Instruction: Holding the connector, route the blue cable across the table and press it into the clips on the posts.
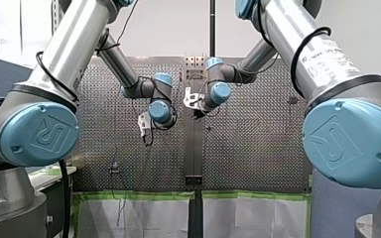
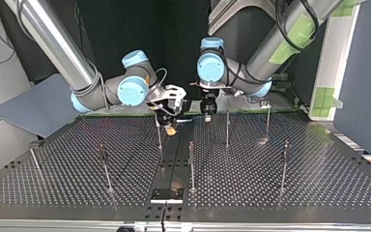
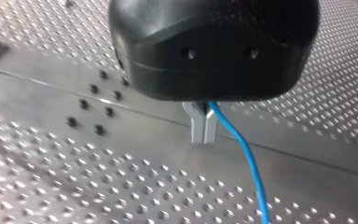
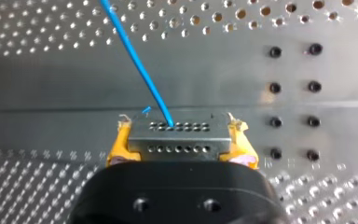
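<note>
In the right wrist view my right gripper [image 4: 179, 125] is shut, its yellow pads [image 4: 119, 144] clamped on the two ends of a metal connector [image 4: 177, 140] with rows of small holes. The blue cable [image 4: 135, 51] leaves the connector's face and runs away over the table. In the left wrist view my left gripper [image 3: 204, 139] has its metal fingers [image 3: 196, 126] shut on the blue cable [image 3: 251, 168], which trails off below them. In the top view my right gripper [image 2: 170, 125] and my left gripper [image 2: 207, 114] hang close together low over the far middle of the table.
Several thin upright posts stand across the perforated table [image 2: 319, 183], among them one post [image 2: 159, 135] just beside my right gripper, one [image 2: 192, 166] on the centre strip and one [image 2: 227, 129] near my left gripper. A small black plate [image 2: 166, 195] lies at the near edge.
</note>
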You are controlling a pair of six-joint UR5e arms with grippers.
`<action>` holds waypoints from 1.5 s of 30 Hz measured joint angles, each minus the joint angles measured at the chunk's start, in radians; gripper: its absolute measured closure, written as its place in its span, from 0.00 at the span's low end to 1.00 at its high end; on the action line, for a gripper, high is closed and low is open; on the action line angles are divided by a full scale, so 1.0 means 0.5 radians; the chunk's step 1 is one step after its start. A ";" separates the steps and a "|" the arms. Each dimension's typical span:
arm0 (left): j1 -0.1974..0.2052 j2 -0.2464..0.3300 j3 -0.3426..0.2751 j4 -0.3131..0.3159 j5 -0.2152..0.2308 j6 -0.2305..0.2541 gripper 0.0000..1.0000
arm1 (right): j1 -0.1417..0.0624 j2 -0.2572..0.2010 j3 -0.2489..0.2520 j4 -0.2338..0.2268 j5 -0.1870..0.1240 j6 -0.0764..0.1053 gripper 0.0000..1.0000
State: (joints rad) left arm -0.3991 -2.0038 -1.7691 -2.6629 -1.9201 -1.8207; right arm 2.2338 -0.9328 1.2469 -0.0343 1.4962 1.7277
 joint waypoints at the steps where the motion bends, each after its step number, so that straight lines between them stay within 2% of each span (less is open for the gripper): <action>1: -0.002 0.018 -0.005 -0.004 0.001 0.000 1.00 | -0.003 -0.025 0.024 0.013 0.000 -0.002 1.00; 7: -0.020 0.138 -0.016 -0.047 0.007 -0.002 1.00 | -0.013 -0.154 0.140 0.036 -0.004 -0.019 1.00; 13: -0.046 0.251 -0.017 -0.094 0.003 0.004 1.00 | -0.014 -0.266 0.207 0.038 -0.006 -0.032 1.00; 19: -0.070 0.366 -0.017 -0.154 0.004 0.005 1.00 | -0.010 -0.388 0.217 0.040 -0.005 -0.045 1.00; 27: -0.082 0.522 -0.017 -0.210 0.005 0.016 1.00 | 0.005 -0.546 0.219 0.042 -0.006 -0.044 1.00; 37: -0.058 0.743 -0.017 -0.163 0.035 0.003 1.00 | -0.001 -0.766 0.218 0.047 -0.007 -0.041 1.00; 40: -0.047 0.794 -0.015 -0.137 0.062 0.002 1.00 | -0.003 -0.798 0.219 0.047 -0.006 -0.039 1.00; 45: -0.029 0.747 -0.009 -0.088 0.140 -0.001 1.00 | -0.013 -0.761 0.219 0.046 -0.005 -0.041 1.00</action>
State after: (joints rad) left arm -0.4136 -1.6301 -1.7736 -2.7071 -1.8502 -1.8210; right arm 2.2275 -1.3134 1.3563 -0.0111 1.4937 1.7072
